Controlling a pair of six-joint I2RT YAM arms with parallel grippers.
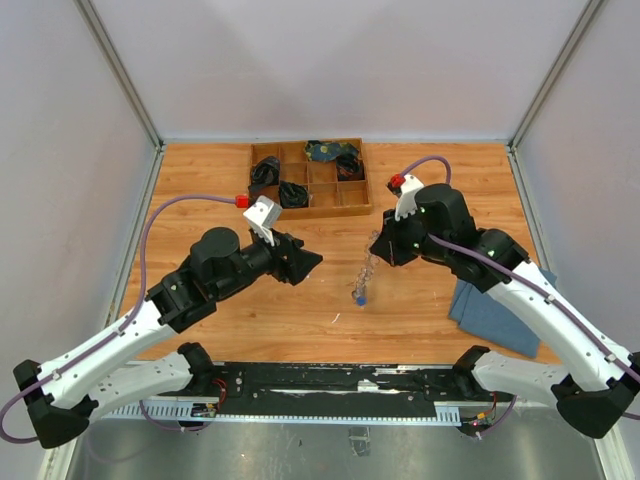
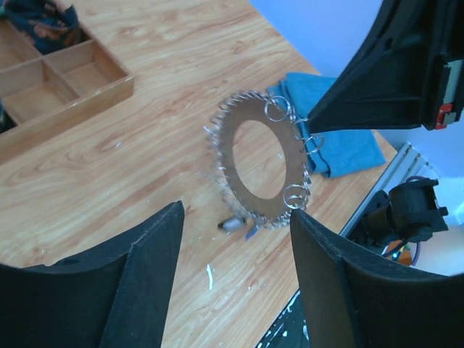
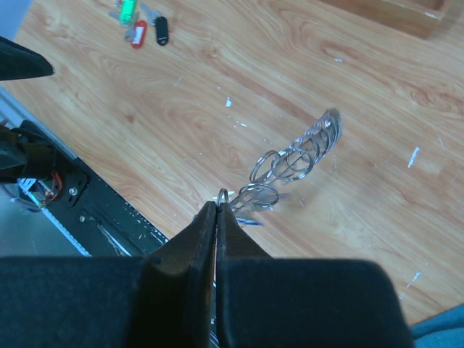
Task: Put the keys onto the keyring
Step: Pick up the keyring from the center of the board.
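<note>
The keyring [image 1: 368,262], a thin metal ring bristling with small silver rings, hangs upright above the table. My right gripper [image 1: 382,250] is shut on its upper edge. The right wrist view shows the pinch [image 3: 218,205], with the keyring [image 3: 290,163] trailing away. In the left wrist view the keyring [image 2: 230,148] faces me as a spiky wreath, a blue-headed key [image 2: 251,232] at its bottom, and the right gripper [image 2: 310,125] holds its right side. My left gripper [image 2: 235,212] stands open just short of it, nothing between its fingers. The keys [image 3: 138,27], green, red and black, lie together on the table.
A wooden compartment tray [image 1: 310,211] with dark items sits at the back, also seen in the left wrist view [image 2: 69,101]. A folded blue cloth [image 1: 500,305] lies at the right. The black rail [image 1: 330,385] runs along the near edge.
</note>
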